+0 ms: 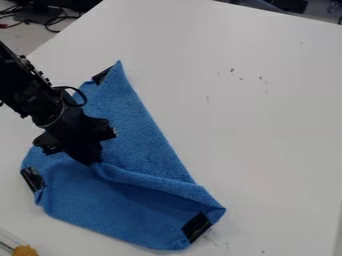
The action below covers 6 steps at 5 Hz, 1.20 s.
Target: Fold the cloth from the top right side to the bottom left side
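Caught mid-fold in the camera view, to judge by the raised edge of the flap (153, 182) lying across the blue cloth (143, 135), and spread from 11 o'clock down to 5 on a white table (267, 125). Met near 8 o'clock by the black gripper (92, 161), down at the flap's upper-left end; impossible to tell how far open, or whether holding any cloth. Apparently well along in bringing the top right over to the bottom left. Likely to call next for easing the flap lower toward 7 or 8 o'clock, laying it flat, then lifting off without dragging the layers. Bounded by a long slanting crease from 11 to 5 o'clock, and marked near the rim with black tape (32, 179) at 8. Best served for moving room from 1 to 4 o'clock; tighter near 7, toward a yellow-orange object (25, 250).
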Tool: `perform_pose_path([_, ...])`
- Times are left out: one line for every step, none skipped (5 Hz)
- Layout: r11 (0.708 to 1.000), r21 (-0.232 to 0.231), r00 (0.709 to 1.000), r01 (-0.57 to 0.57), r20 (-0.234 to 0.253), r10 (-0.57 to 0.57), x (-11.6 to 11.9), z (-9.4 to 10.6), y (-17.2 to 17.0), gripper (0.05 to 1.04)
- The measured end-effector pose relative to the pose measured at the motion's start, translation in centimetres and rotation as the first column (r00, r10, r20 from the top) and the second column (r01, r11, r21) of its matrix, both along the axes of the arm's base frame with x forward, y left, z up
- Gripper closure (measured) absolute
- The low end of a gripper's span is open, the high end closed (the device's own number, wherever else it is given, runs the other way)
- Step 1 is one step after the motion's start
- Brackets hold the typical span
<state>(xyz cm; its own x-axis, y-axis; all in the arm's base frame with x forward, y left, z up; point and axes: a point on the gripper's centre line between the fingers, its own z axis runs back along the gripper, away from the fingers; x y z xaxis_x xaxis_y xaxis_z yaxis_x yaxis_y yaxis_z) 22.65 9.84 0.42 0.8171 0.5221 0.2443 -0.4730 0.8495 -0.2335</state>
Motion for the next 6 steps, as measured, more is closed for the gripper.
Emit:
perform_pose_path([1.000,0.011,1.000,0.012,-0.017,-0.012,0.1,0.0,0.0,0.785])
perform_pose_path([0.999,0.027,0.997,0.041,-0.063,-0.039,0.4,0.5,-0.7,0.515])
perform_pose_path([0.993,0.096,0.993,0.069,-0.097,-0.060,1.9,2.9,-1.6,0.218])
perform_pose_path([0.979,0.175,0.981,0.108,-0.180,-0.076,3.5,5.5,-2.9,0.066])
perform_pose_path([0.957,0.250,0.973,0.147,-0.212,-0.095,5.4,8.0,-4.2,0.074])
perform_pose_path([0.946,0.262,0.956,0.189,-0.269,-0.116,6.7,8.1,-5.7,0.077])
